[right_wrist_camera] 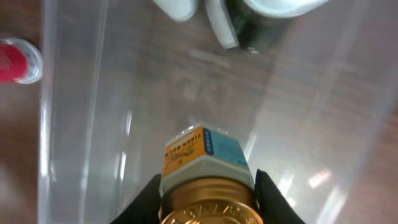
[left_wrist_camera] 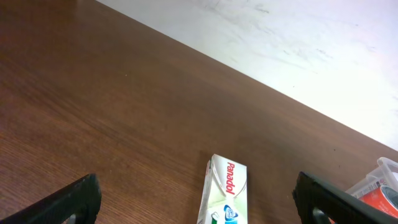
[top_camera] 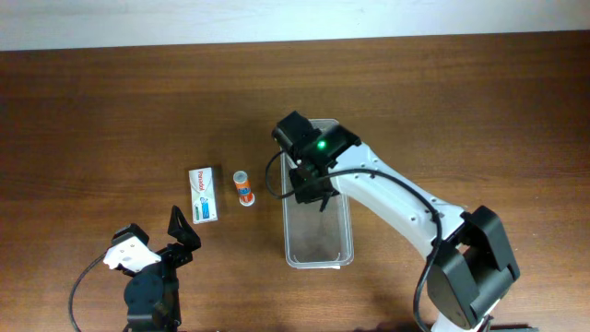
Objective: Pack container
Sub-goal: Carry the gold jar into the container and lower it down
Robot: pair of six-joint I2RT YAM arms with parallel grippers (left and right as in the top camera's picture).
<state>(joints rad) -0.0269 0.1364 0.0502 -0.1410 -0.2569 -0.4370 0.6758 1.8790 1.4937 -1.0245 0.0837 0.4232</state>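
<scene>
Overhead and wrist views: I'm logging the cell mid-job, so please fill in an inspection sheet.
Surface: brown wooden table.
Job's things: clear container upright; gold-lidded jar held over its inside; white medicine box and small bottle lie outside, beside it.
Clutter: nothing seen.
End effectors: right end effector shut on jar; left end effector open, empty.
Cables: black cable loops by left arm.
Surroundings: pale strip beyond table.

The white right arm (top_camera: 396, 198) has black joints and a green light (top_camera: 321, 145); left claw (top_camera: 182, 231) black.
</scene>
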